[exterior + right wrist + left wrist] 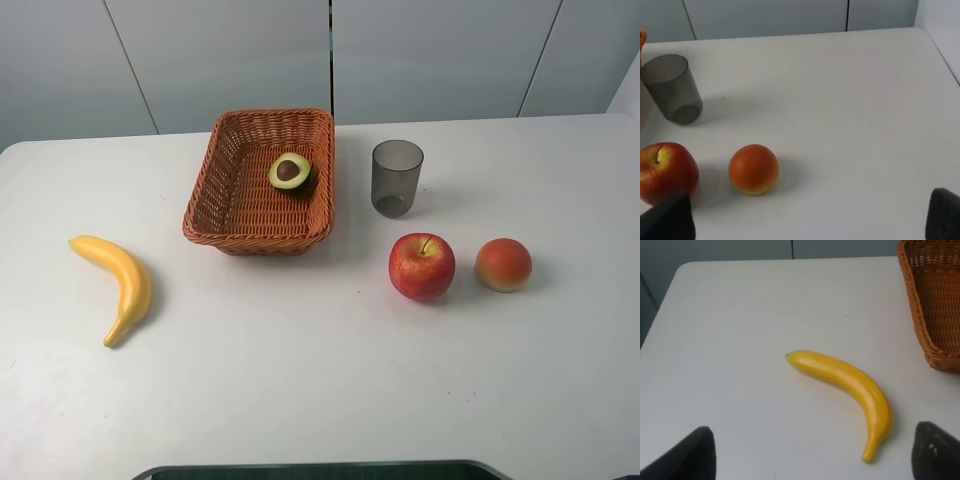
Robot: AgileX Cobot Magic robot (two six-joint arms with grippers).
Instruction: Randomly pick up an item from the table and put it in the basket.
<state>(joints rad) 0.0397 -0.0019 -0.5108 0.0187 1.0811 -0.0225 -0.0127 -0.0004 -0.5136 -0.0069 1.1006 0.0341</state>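
The halved avocado (290, 171) lies cut side up, pit showing, inside the orange-brown wicker basket (225, 200) at its far right side. The basket stands on the white table (320, 380), and one corner of it shows in the left wrist view (935, 305). Neither arm shows in the exterior high view. My left gripper (812, 455) is open and empty, its dark fingertips (690, 457) wide apart above the table near the banana. My right gripper (807, 217) is open and empty, its fingertips (945, 215) wide apart near the apple and the orange fruit.
A yellow banana (120, 285) (850, 385) lies left of the basket. A grey translucent cup (397, 177) (672, 90) stands right of it. In front of the cup sit a red apple (421, 266) (665, 172) and a round orange fruit (503, 264) (753, 169).
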